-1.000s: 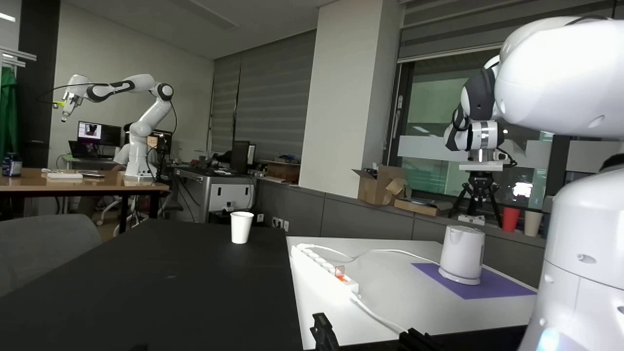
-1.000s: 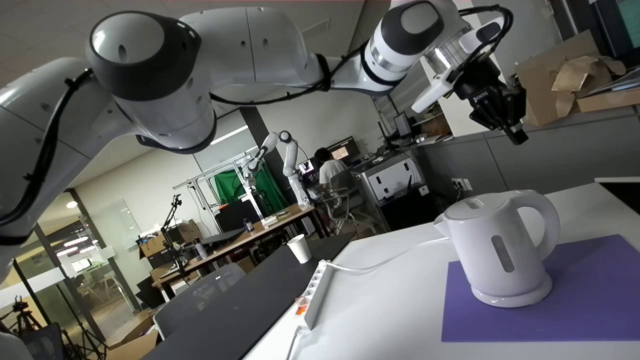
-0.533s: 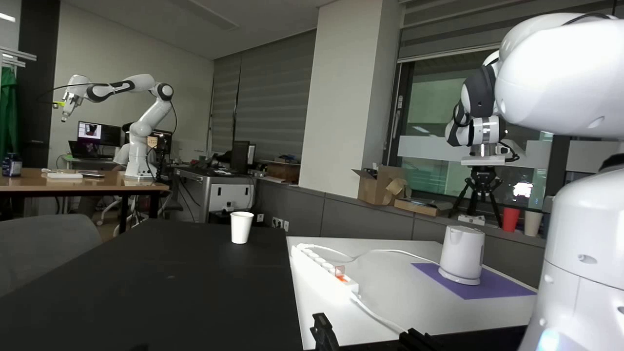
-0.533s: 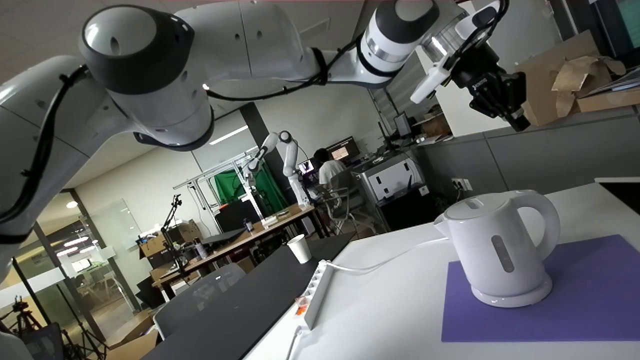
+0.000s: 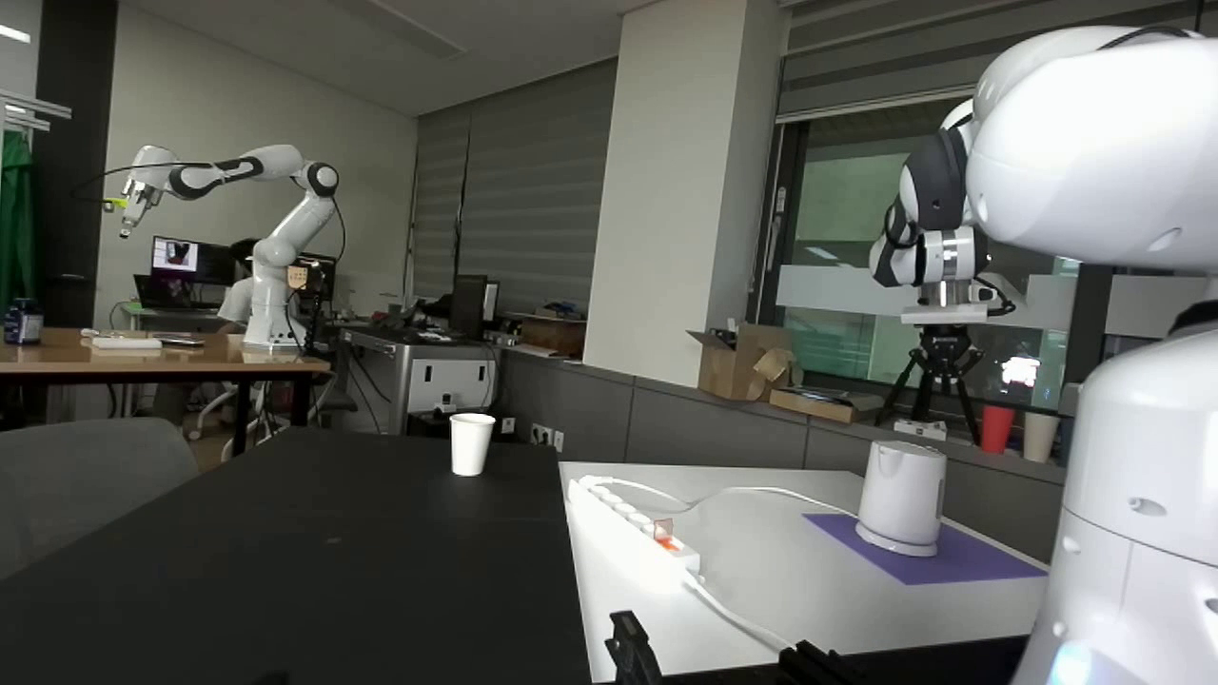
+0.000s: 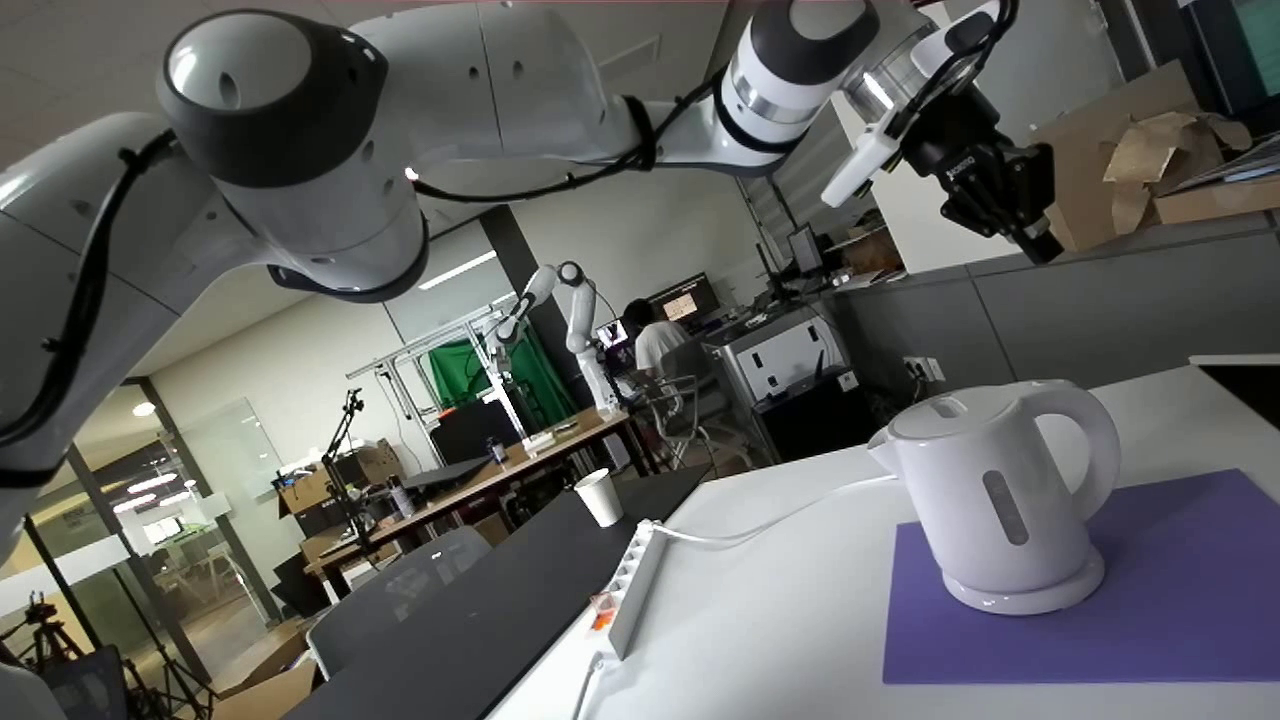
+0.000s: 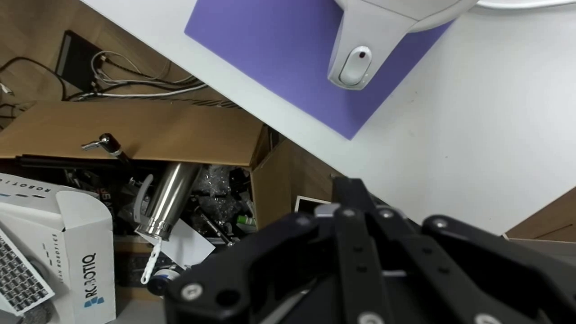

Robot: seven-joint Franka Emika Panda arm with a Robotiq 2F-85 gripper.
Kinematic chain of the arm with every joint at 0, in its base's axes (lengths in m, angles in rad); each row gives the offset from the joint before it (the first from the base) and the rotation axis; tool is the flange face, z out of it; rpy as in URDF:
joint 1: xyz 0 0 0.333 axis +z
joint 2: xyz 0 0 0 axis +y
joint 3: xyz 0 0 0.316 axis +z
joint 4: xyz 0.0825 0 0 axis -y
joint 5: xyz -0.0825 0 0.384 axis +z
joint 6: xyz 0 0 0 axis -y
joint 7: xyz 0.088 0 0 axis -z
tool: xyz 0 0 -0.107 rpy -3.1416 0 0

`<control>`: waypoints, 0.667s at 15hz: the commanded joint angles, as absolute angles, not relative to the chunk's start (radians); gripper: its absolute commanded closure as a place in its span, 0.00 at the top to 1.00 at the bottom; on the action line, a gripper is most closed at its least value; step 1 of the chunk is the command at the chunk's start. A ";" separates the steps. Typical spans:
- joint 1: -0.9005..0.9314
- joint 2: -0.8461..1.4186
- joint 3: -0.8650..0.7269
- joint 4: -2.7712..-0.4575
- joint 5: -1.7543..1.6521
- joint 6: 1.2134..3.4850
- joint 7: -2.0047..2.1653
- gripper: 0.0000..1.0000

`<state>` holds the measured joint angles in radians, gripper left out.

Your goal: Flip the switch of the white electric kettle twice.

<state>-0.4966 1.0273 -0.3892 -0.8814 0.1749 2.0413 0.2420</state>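
Observation:
The white electric kettle [image 5: 899, 499] stands upright on a purple sheet [image 5: 990, 563] on the white table. In an exterior view the kettle [image 6: 985, 500] has its spout to the left and its loop handle [image 6: 1100, 440] to the right. In the wrist view only part of the kettle's body and its handle [image 7: 382, 27] show at the top. An oval white switch [image 7: 355, 67] with a dark dot sits on the handle. My gripper [image 6: 1045, 250] is high above the kettle, apart from it. In the wrist view the gripper [image 7: 350, 182] has its fingertips together, holding nothing.
A white power strip [image 6: 635, 585] with an orange switch lies on the white table [image 6: 780, 620], its cord running to the kettle. A white paper cup [image 5: 471, 444] stands on the black table [image 5: 285, 561]. A cardboard box [image 7: 180, 130] stands below the white table's edge.
My gripper has risen slightly since one second ago and has been almost still over the last half second. The kettle has not moved.

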 commanded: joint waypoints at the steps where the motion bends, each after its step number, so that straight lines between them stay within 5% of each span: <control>1: -0.491 1.038 -0.403 -0.874 0.173 2.032 0.292 0.00; 10: -0.506 1.110 -0.391 -0.855 0.189 2.026 0.316 0.00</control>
